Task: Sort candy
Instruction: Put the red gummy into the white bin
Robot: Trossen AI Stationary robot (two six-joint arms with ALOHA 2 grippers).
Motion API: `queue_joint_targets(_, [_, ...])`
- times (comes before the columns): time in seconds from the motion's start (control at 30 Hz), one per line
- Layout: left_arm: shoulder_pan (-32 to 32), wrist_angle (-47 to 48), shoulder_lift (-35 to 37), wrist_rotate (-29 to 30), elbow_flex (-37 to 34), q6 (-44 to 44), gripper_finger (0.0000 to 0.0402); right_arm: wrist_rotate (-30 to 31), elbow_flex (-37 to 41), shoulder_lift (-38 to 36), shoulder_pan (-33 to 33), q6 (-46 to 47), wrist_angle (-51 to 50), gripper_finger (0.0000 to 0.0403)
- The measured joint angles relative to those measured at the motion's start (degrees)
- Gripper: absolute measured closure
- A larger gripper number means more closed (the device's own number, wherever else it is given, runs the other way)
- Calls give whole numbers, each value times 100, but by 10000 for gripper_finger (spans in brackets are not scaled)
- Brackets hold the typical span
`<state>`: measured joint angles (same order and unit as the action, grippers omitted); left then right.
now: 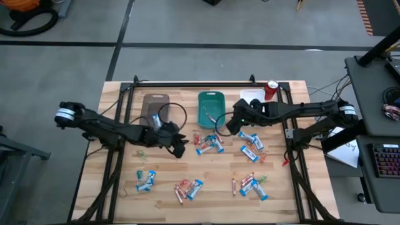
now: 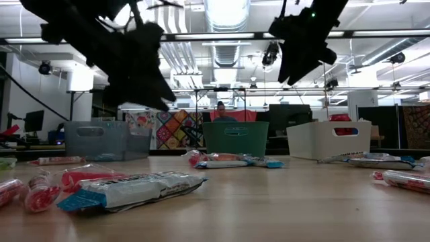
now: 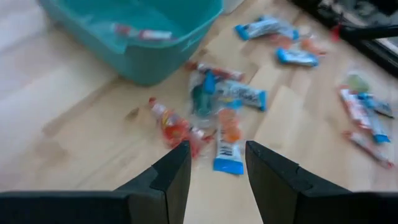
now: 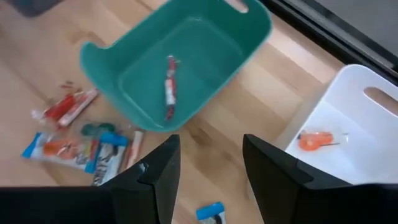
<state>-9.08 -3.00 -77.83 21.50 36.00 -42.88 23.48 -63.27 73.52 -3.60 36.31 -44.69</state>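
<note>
Wrapped candy lies scattered over the wooden table: a cluster of blue-and-white bars and red pieces (image 1: 209, 144), more at the right (image 1: 251, 144) and along the near side (image 1: 187, 187). My left gripper (image 1: 180, 149) hovers open just left of the middle cluster; a blue-and-white bar (image 3: 229, 149) and a red piece (image 3: 171, 124) lie ahead of its fingers. My right gripper (image 1: 229, 127) hangs open above the table by the teal tray's (image 4: 112, 62) near right corner, with nothing between its fingers. A red stick (image 4: 169, 93) lies in the teal tray, and an orange piece (image 4: 316, 140) in the white tray (image 4: 367, 162).
Along the far edge stand a brown tray (image 1: 155, 103), the teal tray (image 1: 211, 119), the white tray (image 1: 252, 95) and a red can (image 1: 271, 89). Bare wood lies between the candy groups and at the table's near left.
</note>
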Motion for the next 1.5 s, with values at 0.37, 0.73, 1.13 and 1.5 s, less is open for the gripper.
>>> queue_joint_targets(0.37, [0,-47,-1412,216,822,-440,265,5,-22,0,123,-554,-8,236])
queue_joint_targets(0.73, [28,1033,-2463,367,1824,-568,265,7,-22,-2,123,-910,-7,236])
queue_joint_targets(1.13, [170,1154,-2840,363,1905,-742,300,6,-13,-2,123,-1038,-4,236])
queue_joint_targets(1.5, [162,1214,-2739,83,1897,-563,392,7,-6,-2,123,-1040,-3,236])
